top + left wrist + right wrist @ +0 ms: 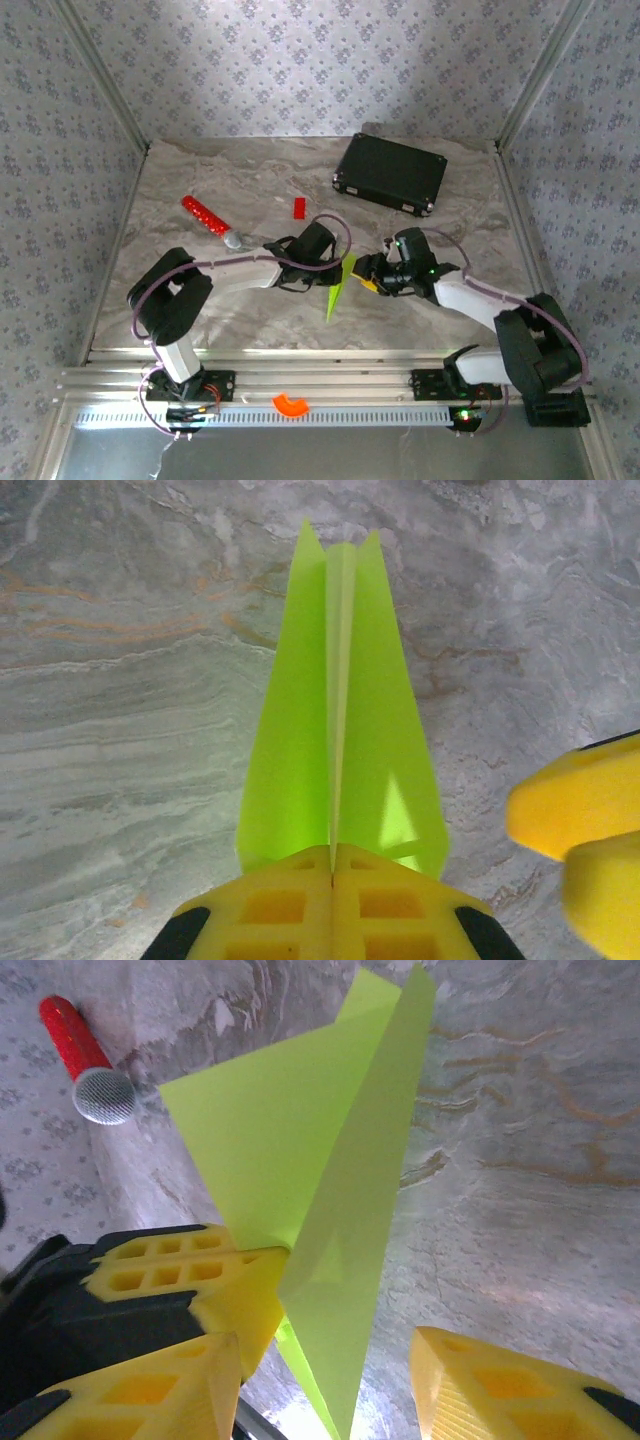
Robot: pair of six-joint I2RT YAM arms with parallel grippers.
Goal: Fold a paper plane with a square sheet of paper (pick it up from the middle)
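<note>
The jaws of my left gripper (pixel 332 865) are pressed flat together, pinching the paper plane (pixel 335 730) on its centre crease. The jaws of my right gripper (pixel 330 1350) stand wide apart, holding nothing, one yellow finger to each side of the plane's lower end. I cannot tell whether either finger touches the paper.

The marble table (pixel 200 180) spreads beneath both arms. On its far right corner lies the black case (pixel 390 172), closed and well apart from my grippers. At the table's middle the plane, lime yellow-green and creased, hangs between my two wrists, its slim end toward the near edge. A red stick (pixel 205 217) with a grey mesh head lies to the far left. An orange ring piece (pixel 291 404) sits on the near rail between my bases. A small red block (pixel 298 207) rests just beyond my left wrist.
</note>
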